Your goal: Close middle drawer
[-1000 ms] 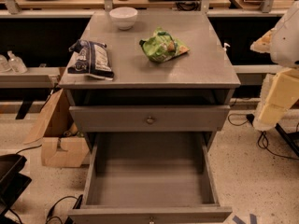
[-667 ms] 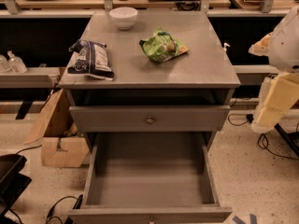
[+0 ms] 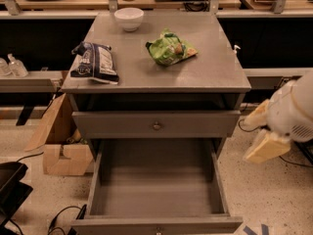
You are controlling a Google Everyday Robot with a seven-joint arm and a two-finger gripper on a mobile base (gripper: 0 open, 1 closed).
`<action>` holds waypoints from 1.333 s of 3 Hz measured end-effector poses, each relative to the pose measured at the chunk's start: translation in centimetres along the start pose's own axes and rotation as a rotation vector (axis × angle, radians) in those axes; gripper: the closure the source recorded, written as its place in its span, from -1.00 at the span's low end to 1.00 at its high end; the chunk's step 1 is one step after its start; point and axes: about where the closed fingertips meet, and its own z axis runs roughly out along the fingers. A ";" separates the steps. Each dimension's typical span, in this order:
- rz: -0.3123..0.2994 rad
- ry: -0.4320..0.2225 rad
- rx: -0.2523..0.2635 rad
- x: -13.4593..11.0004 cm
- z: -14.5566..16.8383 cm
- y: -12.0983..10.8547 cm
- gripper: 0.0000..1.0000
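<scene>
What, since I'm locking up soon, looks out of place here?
The middle drawer is pulled far out of the cabinet and shows nothing inside. The pincer hangs off to the cabinet's right, apart from the drawer. Nothing looks spilled or damaged.

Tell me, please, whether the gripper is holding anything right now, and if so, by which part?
Nothing appears to be held: the gripper hangs to the right of the cabinet, apart from the open middle drawer and its knob.
</scene>
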 end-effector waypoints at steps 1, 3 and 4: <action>0.020 -0.046 -0.023 3.1 6.6 3.1 0.30; 0.029 -0.081 -0.019 5.2 12.9 5.3 1.00; 0.028 -0.081 -0.020 5.2 12.8 5.3 1.00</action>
